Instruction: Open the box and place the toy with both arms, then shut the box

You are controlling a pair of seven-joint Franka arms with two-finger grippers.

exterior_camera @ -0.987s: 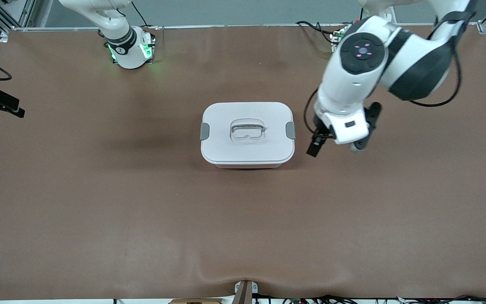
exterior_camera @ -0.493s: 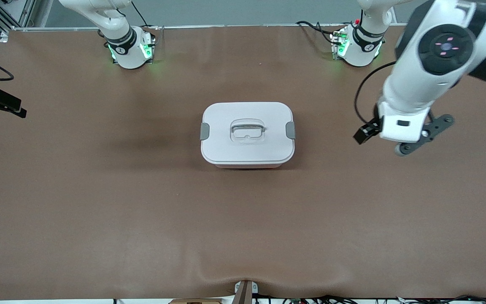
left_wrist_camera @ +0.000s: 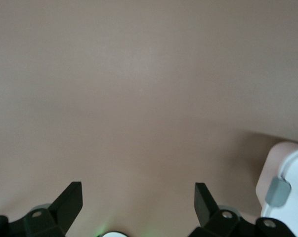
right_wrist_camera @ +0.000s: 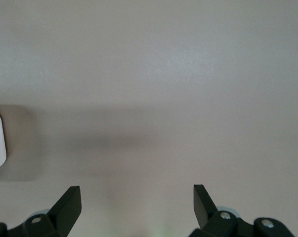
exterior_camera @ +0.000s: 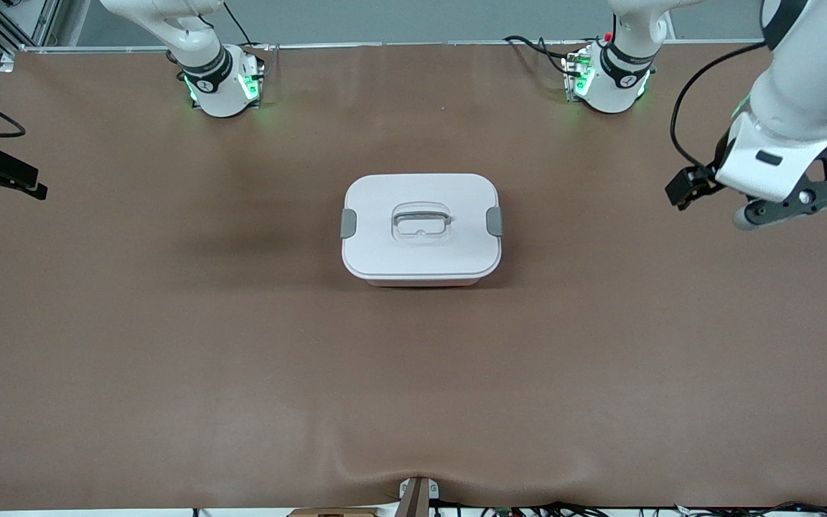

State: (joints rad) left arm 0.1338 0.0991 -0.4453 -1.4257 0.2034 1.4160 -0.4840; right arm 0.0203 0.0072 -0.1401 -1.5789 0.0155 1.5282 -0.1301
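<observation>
While the box [exterior_camera: 421, 228] sat lidded and clipped, the left gripper [left_wrist_camera: 138, 198] and right gripper [right_wrist_camera: 137, 198] hung spread wide, empty, over bare table [exterior_camera: 169, 359].

The box [exterior_camera: 421, 228] is sitting closed at the middle of the brown surface [exterior_camera: 169, 345], its white lid [exterior_camera: 421, 248] resting flat with both grey side clips [exterior_camera: 348, 223] showing and a pink base peeking below.

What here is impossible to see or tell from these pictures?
- Box contents: front view, its white lid covers them; no toy shows anywhere.
- Right end effector: front view's edge cuts it off; fingers spread in right wrist view.
- Left end effector: arm hides part of it in front view.
</observation>
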